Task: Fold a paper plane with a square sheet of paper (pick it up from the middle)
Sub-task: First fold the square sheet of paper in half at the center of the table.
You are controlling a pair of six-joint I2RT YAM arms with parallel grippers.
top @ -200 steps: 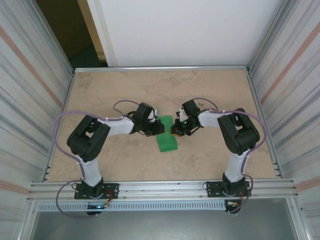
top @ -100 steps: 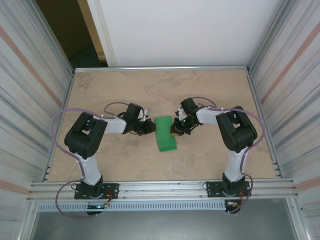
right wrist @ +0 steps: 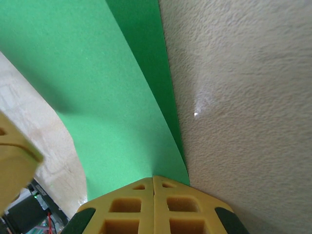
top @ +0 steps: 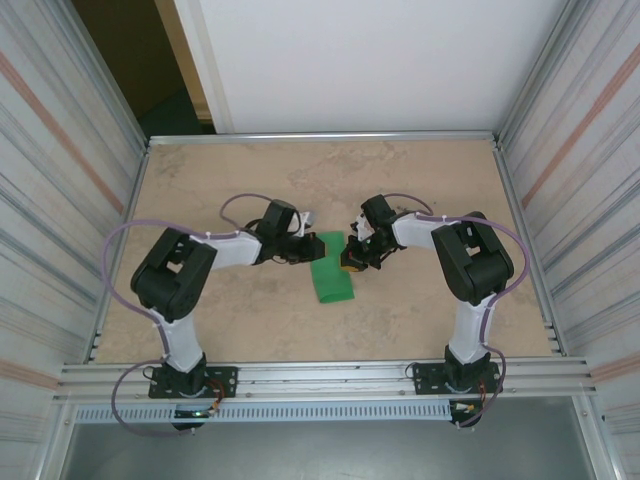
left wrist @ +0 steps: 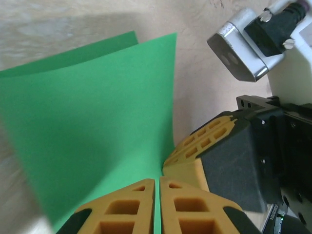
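We find the thin bright-green sheet of paper [top: 332,278] folded over on itself at the middle of the beige stone-patterned table [top: 430,180]. The left gripper [top: 309,250] is by its edge at 10 o'clock, its yellow fingers [left wrist: 129,209] slightly apart. The right gripper [top: 350,262], closed, nips the edge at 2 o'clock.

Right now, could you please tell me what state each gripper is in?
Left gripper: slightly open, by the green sheet.
Right gripper: closed, pinching the green sheet's opposite edge.
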